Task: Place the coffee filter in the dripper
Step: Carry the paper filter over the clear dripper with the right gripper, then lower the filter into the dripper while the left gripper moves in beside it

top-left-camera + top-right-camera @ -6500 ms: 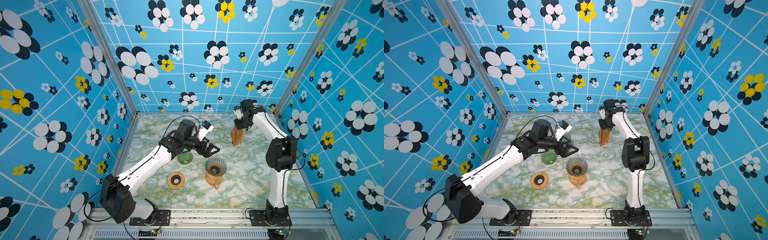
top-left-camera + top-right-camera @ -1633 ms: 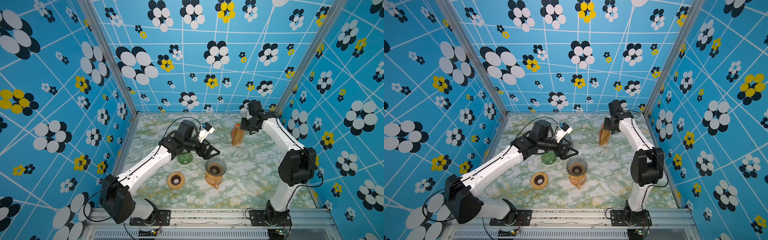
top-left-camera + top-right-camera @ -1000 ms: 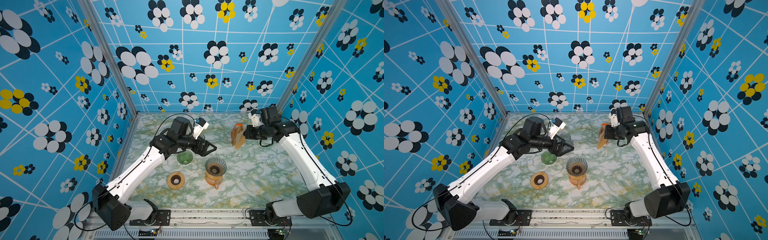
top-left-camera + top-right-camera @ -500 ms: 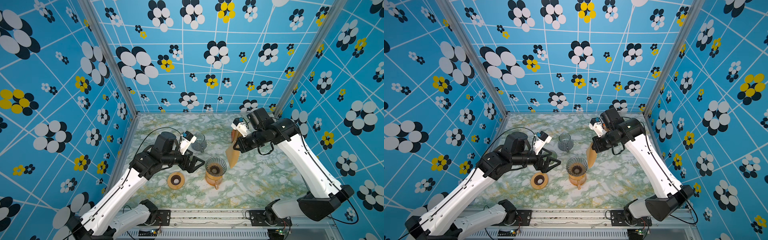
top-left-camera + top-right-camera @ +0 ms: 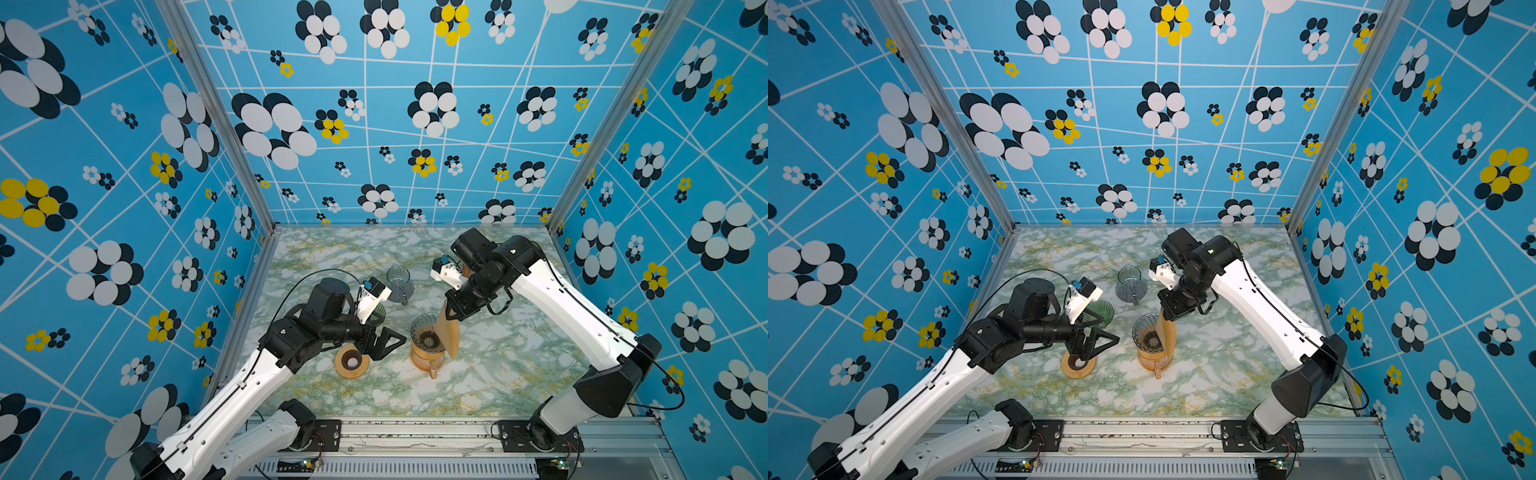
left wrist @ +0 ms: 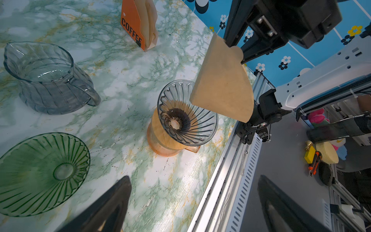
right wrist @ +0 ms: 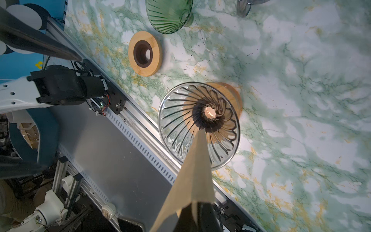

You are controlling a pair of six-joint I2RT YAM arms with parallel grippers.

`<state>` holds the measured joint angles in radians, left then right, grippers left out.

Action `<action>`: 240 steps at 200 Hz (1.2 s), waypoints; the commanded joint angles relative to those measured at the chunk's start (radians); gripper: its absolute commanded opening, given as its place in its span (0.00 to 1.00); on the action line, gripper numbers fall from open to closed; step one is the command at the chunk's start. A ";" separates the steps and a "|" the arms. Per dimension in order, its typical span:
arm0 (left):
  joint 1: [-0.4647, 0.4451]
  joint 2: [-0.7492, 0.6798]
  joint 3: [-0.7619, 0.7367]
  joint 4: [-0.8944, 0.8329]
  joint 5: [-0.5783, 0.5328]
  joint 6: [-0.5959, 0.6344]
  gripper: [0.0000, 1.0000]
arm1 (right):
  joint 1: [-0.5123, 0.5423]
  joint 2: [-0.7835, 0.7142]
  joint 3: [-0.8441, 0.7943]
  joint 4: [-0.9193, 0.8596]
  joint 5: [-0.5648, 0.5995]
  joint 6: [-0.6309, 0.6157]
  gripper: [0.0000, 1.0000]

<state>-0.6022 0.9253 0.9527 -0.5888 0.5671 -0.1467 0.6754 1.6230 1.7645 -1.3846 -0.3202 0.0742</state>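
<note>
Right now my right hand [image 5: 451, 316] is shut tight on the upper edge of the filter [image 5: 452, 338]. The paper hangs flat and folded at 3 o'clock of the dripper [image 5: 424, 334] in both top views. Its lower corner is over the glass rim but not yet down in the bowl. My left hand [image 5: 384, 343] stands wide and empty at 9 o'clock of the dripper, near the wooden ring [image 5: 352, 365] on the table [image 5: 498, 374].

To do this well, I judge I should bring the lowest corner over the hole in the middle. Then I should come down slowly so the paper does not buckle on the ribs, and let go only once the point is seated. The filter is not opened into a cone, so it may end up lying against one wall. My free hand could steady the dripper on its carafe [image 5: 422, 360].
</note>
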 commanded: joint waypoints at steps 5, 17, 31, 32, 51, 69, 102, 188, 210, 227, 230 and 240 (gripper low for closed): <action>0.007 -0.019 -0.017 0.027 0.014 -0.004 0.99 | 0.013 0.043 0.051 -0.037 0.004 -0.002 0.07; 0.007 -0.022 -0.019 0.025 0.009 -0.004 0.99 | 0.014 0.063 0.063 -0.044 0.004 -0.009 0.07; 0.007 -0.025 -0.020 0.026 0.007 -0.005 0.99 | 0.016 0.080 0.070 -0.045 0.006 -0.012 0.09; 0.007 -0.026 -0.020 0.026 0.007 -0.005 0.99 | 0.016 0.082 0.071 -0.045 0.006 -0.012 0.10; 0.007 -0.026 -0.022 0.028 0.005 -0.011 0.99 | 0.020 0.103 0.083 -0.049 0.019 -0.012 0.13; 0.006 -0.022 -0.021 0.038 -0.019 -0.034 0.99 | 0.026 0.116 0.089 -0.048 0.033 -0.009 0.18; 0.001 0.020 0.028 0.004 -0.123 -0.194 0.99 | 0.030 0.113 0.110 -0.048 0.072 0.005 0.25; -0.150 0.156 0.134 -0.048 -0.343 -0.453 0.99 | 0.032 -0.094 -0.102 0.188 0.116 0.163 0.53; -0.196 0.233 0.195 -0.100 -0.405 -0.523 0.99 | 0.033 -0.151 -0.193 0.244 0.154 0.210 0.63; -0.220 0.290 0.242 -0.145 -0.427 -0.554 0.99 | 0.033 -0.186 -0.252 0.292 0.170 0.257 0.74; -0.225 0.296 0.250 -0.152 -0.432 -0.556 0.99 | 0.033 -0.193 -0.264 0.300 0.175 0.267 0.76; -0.242 0.326 0.274 -0.173 -0.451 -0.560 0.99 | 0.034 -0.210 -0.293 0.333 0.182 0.289 0.79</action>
<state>-0.8124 1.2049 1.1591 -0.6765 0.1928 -0.6418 0.7002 1.4471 1.5375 -1.1557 -0.1806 0.2749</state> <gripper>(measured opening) 0.990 0.751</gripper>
